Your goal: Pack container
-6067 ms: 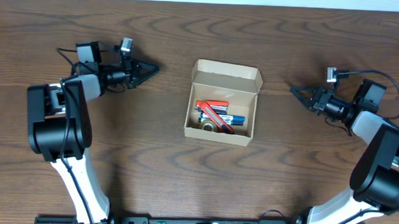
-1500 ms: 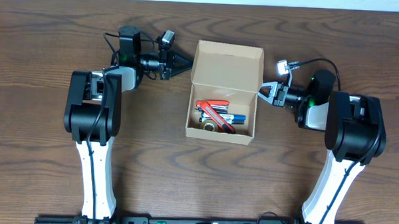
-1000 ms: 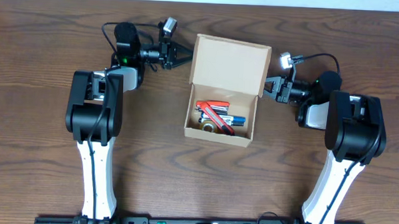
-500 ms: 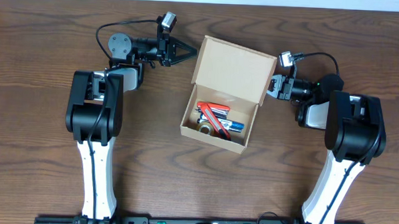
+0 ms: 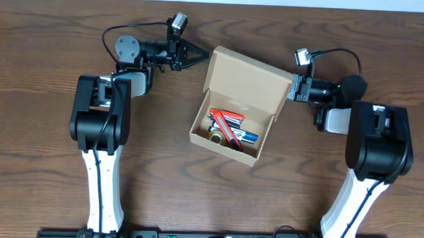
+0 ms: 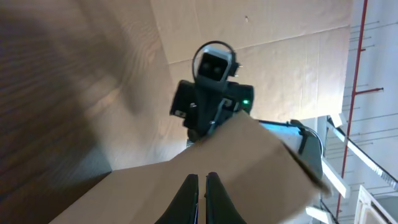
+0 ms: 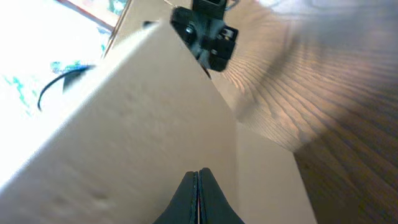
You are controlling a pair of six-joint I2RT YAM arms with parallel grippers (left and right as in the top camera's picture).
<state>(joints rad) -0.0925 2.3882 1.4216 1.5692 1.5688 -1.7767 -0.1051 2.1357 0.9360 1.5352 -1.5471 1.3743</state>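
Though askew, container between left fingers and right fingers

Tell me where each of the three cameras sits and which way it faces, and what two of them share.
Overhead: above the table, looking straight down on the container; both arms show, left gripper and right gripper at its lid.
Left wrist: behind its own fingers, facing across the lid at the right gripper.
Right wrist: behind its own fingers, facing along the lid at the left gripper.
Shared: both wrist views see the lid and each other's gripper.
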